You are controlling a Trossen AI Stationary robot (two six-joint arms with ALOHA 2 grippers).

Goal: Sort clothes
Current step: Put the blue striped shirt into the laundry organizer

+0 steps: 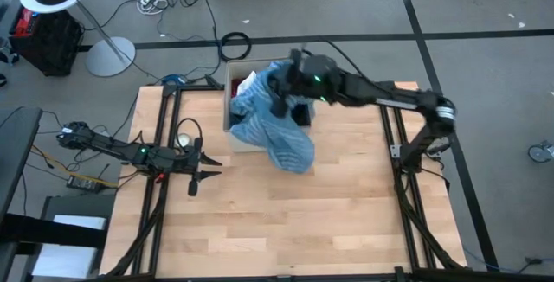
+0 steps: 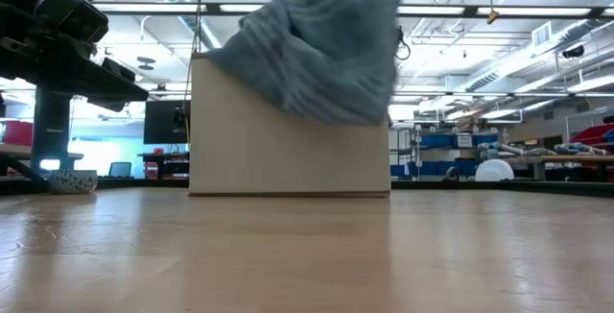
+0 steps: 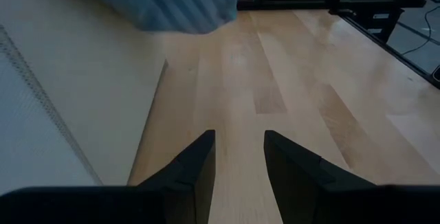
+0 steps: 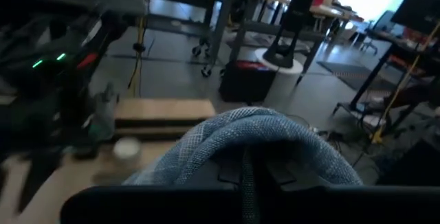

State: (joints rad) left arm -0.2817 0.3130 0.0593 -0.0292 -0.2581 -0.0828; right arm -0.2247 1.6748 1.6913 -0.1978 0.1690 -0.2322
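1. The left gripper (image 1: pixel 201 175) waits low over the table's left side, its fingers (image 3: pixel 199 169) parted with nothing between them, pointing toward the middle.
2. The box (image 1: pixel 235 74) stands at the table's far edge; a red piece (image 1: pixel 245 84) shows inside it.
3. The blue shirt (image 1: pixel 273 122) hangs bunched from the right gripper (image 1: pixel 283 87), draped over the box's near wall and spilling toward the table (image 1: pixel 346 204).
4. The right gripper is clamped tight on the shirt's top, above the box.
5. Judged step: putting the shirt into the box. Next it calls for lowering the shirt inside the walls, then opening the right gripper to let it go.
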